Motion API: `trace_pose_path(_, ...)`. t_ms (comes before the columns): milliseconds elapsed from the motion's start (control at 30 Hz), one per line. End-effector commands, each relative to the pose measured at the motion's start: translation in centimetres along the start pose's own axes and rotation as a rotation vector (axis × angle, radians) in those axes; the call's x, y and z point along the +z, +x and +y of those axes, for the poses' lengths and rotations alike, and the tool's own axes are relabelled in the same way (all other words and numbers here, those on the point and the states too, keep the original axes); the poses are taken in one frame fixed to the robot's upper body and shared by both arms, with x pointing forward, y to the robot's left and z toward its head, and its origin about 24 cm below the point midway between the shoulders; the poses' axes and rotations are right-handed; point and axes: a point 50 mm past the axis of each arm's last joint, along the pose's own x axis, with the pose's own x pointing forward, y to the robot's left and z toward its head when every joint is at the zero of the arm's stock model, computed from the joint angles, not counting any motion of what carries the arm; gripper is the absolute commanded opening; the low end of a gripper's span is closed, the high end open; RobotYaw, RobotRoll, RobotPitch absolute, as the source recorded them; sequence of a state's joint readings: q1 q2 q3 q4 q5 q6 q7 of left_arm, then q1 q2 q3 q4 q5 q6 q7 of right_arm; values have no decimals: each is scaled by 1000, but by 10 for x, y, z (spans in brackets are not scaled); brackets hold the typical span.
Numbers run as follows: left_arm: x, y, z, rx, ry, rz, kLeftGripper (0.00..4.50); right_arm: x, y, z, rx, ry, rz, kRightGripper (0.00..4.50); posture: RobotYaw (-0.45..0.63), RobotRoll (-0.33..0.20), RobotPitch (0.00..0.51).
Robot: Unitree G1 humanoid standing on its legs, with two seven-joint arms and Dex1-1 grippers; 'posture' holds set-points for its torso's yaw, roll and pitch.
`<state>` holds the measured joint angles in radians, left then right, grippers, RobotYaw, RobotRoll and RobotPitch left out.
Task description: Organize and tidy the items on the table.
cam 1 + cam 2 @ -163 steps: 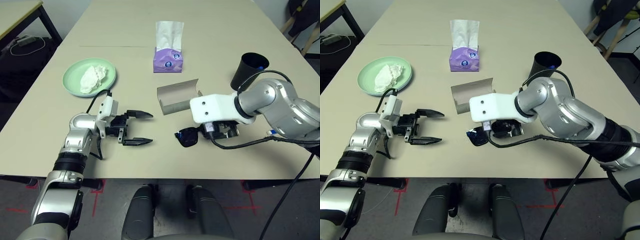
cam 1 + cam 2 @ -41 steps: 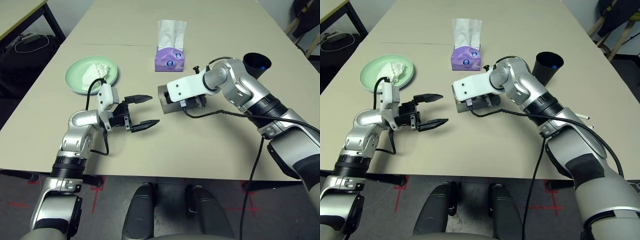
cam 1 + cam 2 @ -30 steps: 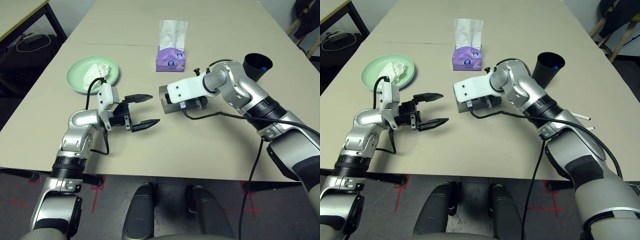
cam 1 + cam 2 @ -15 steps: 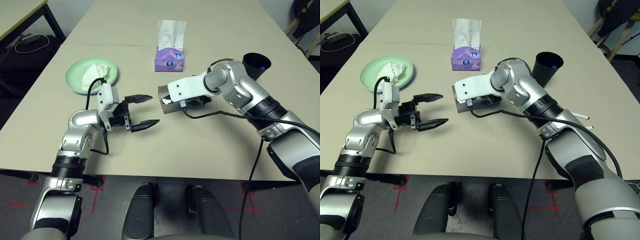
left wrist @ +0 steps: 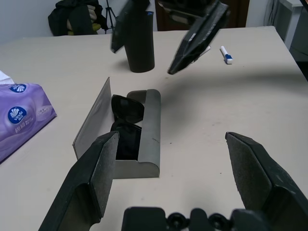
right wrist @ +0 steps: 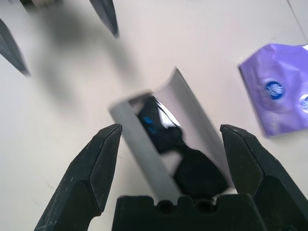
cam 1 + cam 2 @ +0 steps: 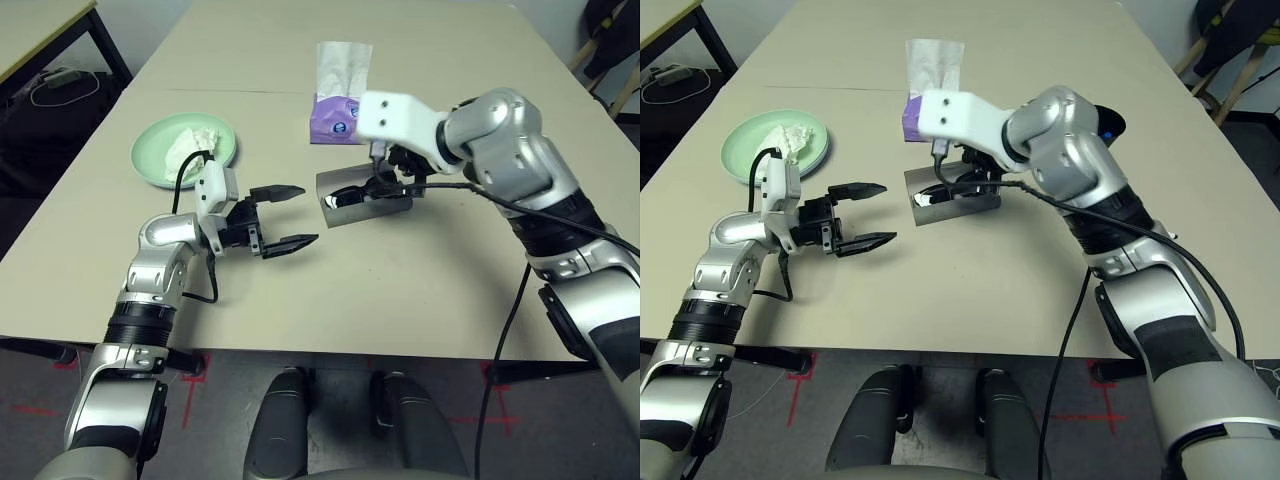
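Spreading wide with nothing between them, the fingers of our right gripper (image 6: 168, 159) hang just above the open grey glasses case (image 7: 365, 195), and our right wrist view looks straight down between them at the black sunglasses (image 6: 185, 151) lying inside the tray. Our left gripper (image 7: 290, 215) points level toward the case from the near left, its two fingers (image 5: 98, 168) also wide apart and empty, near the case but not touching it. The sunglasses sit folded within the case's lower half, and the lid (image 5: 91, 118) stands up, tilted back from the tray. We judge that the step in hand is stowing the sunglasses: they are in the case, but the case is not yet shut. The next move, as we read it, calls for bringing the lid down over the tray, with one gripper steadying the case against sliding on the smooth table (image 7: 420, 290) while the other tips the lid forward; we would need to check that no part of the sunglasses pokes above the rim, or the lid could catch. Further out, the purple tissue box (image 7: 338, 118) stands just behind the case, the black cup (image 5: 139, 45) is beyond our right arm, a pen (image 5: 226, 54) lies past it, and the pale green plate (image 7: 185, 150) with the crumpled tissue (image 7: 190, 145) on it sits to the far left, all still waiting to be tidied.
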<state>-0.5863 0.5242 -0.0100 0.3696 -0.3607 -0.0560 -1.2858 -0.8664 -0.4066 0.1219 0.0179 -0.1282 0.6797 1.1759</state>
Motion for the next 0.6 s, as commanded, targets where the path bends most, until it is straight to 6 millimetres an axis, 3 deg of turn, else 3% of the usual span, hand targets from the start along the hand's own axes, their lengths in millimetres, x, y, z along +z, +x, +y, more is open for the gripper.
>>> trace_pose_path(33,-3,3,0,-27,-1,16,4500,-22,-19,2,-99,143,-111,4480,22,0,128)
trace_pose_path(233,-7,7,1,-31,-11,21,4500,-67,-23,10,-227,349,-293,4480,26,0,131)
trace_pose_path(600,-15,13,4,34,-15,-24,4500,-124,-32,20,-358,363,-426,4480,37,0,135)
